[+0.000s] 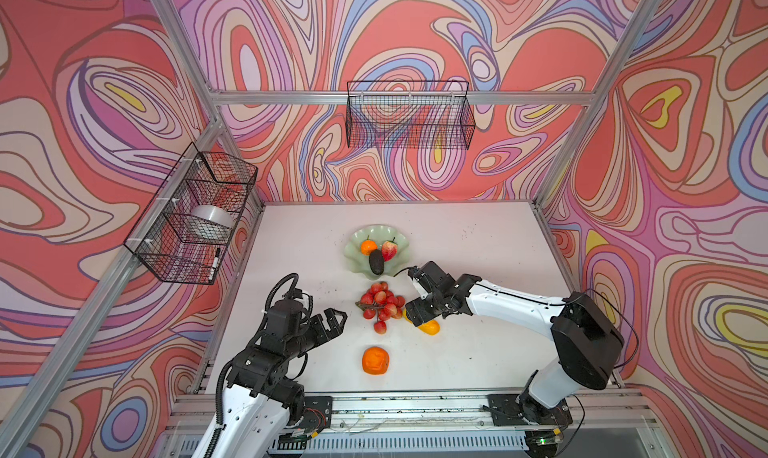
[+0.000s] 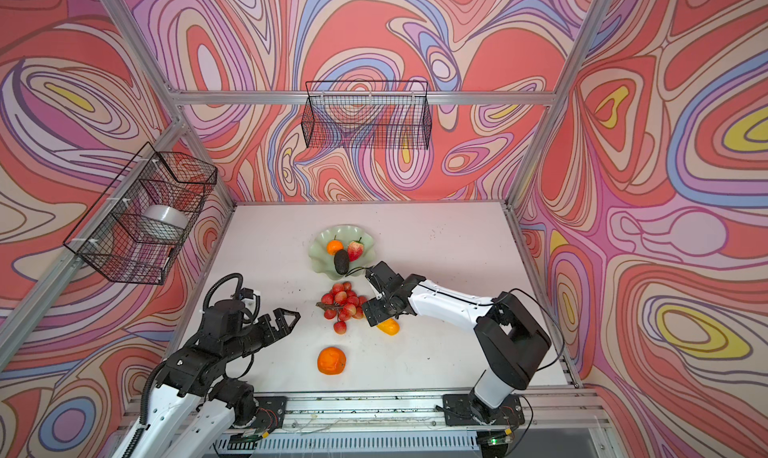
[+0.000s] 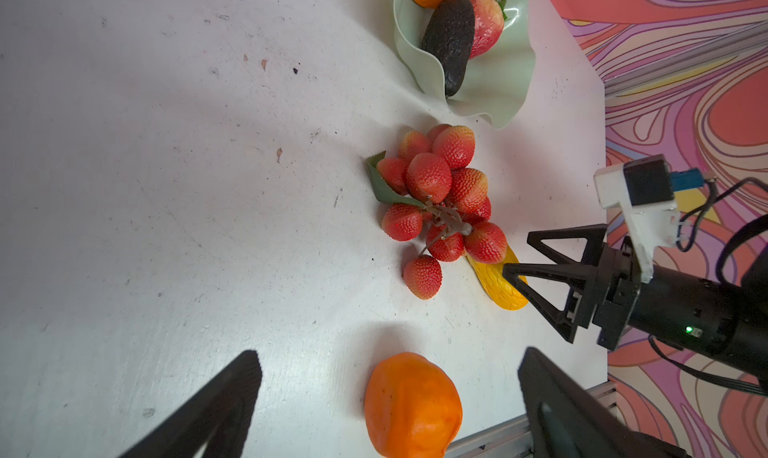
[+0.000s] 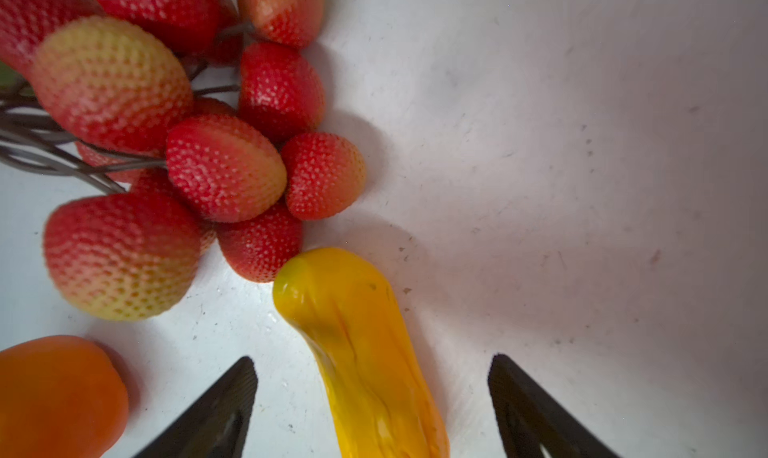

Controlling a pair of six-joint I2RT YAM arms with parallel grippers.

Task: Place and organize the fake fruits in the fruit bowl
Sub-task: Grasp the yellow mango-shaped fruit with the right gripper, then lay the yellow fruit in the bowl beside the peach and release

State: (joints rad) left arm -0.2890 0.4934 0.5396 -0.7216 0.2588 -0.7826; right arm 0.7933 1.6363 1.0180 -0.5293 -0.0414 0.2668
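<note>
The pale green fruit bowl (image 1: 355, 258) (image 2: 320, 260) (image 3: 498, 82) holds a small orange (image 1: 368, 247), a dark avocado (image 1: 376, 261) and a red strawberry-like fruit (image 1: 389, 249). In front of it on the table lie the red lychee bunch (image 1: 380, 304) (image 3: 440, 202) (image 4: 166, 123), the yellow oblong piece (image 1: 430, 327) (image 3: 496, 283) (image 4: 365, 352) and a larger orange (image 1: 375, 360) (image 3: 411, 406). My right gripper (image 1: 419, 321) (image 4: 372, 359) points down, open, its fingers on either side of the yellow piece without touching it. My left gripper (image 1: 338, 323) (image 3: 388, 354) hangs open left of the bunch, holding nothing.
A black wire basket (image 1: 195, 215) on the left wall holds a white round object (image 1: 212, 223) and a marker (image 1: 215, 260). A second wire basket (image 1: 409, 115) hangs on the back wall. An aluminium rail (image 1: 415, 406) runs along the table's front edge.
</note>
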